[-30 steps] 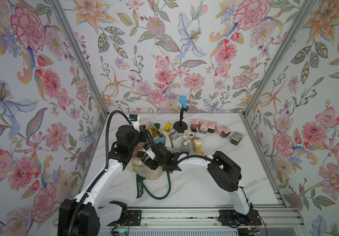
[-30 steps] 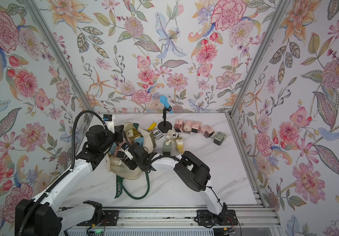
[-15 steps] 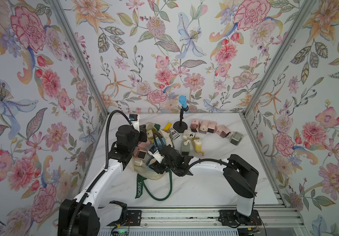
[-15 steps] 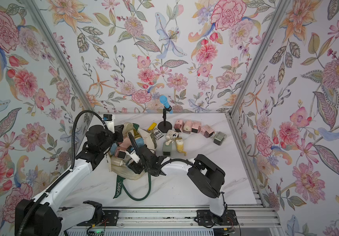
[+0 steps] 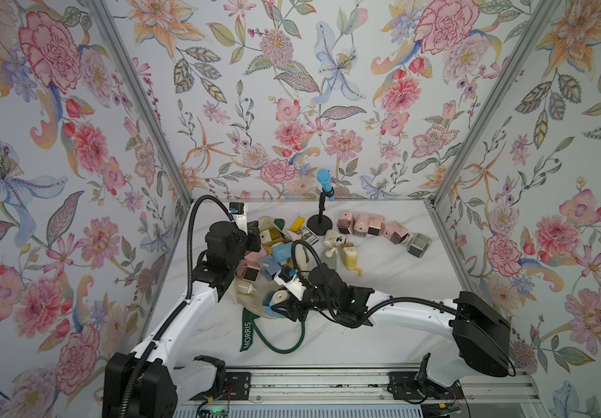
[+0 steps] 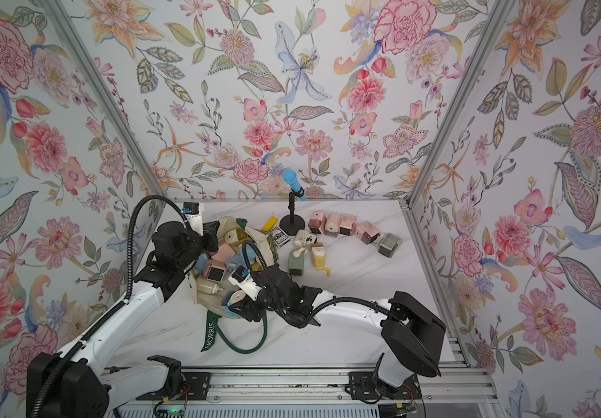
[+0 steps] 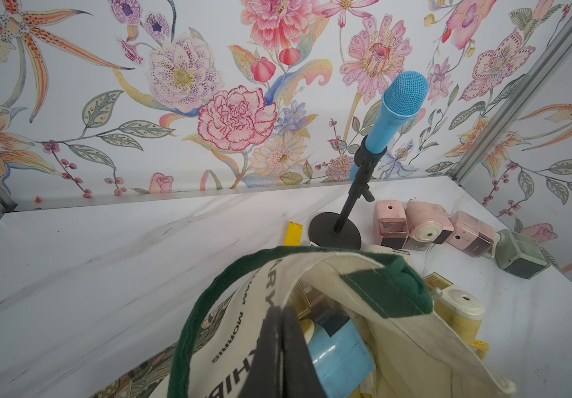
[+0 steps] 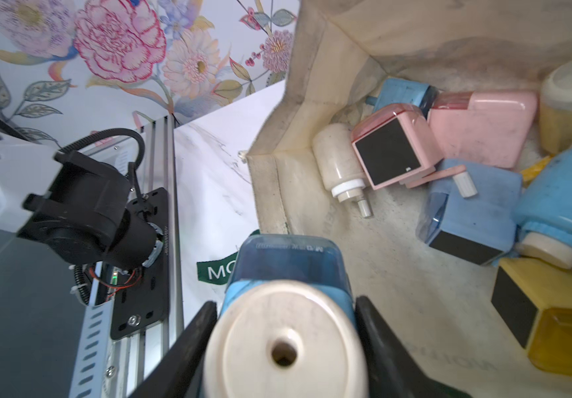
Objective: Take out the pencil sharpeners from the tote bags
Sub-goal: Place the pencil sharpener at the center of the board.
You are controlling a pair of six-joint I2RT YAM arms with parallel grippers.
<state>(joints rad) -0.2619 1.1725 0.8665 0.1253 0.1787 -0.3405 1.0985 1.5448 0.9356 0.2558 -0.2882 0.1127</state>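
Marble bench (image 5: 382, 325), floral walls all round. L claw (image 7: 283, 320) was pinched shut on the tote bag (image 7: 415, 344) rim, lifted off the bench. R claw (image 8: 284, 306) gripped a blue pencil sharpener (image 8: 288, 265) at the bag's mouth. More sharpeners (image 8: 477, 127) lay inside; pink sharpeners (image 5: 364, 224) sat out by the mic stand (image 5: 319, 226).

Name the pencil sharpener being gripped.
The light blue pencil sharpener with the cream face, between the right gripper's fingers; the rest lie loose in the tote bag or on the table.
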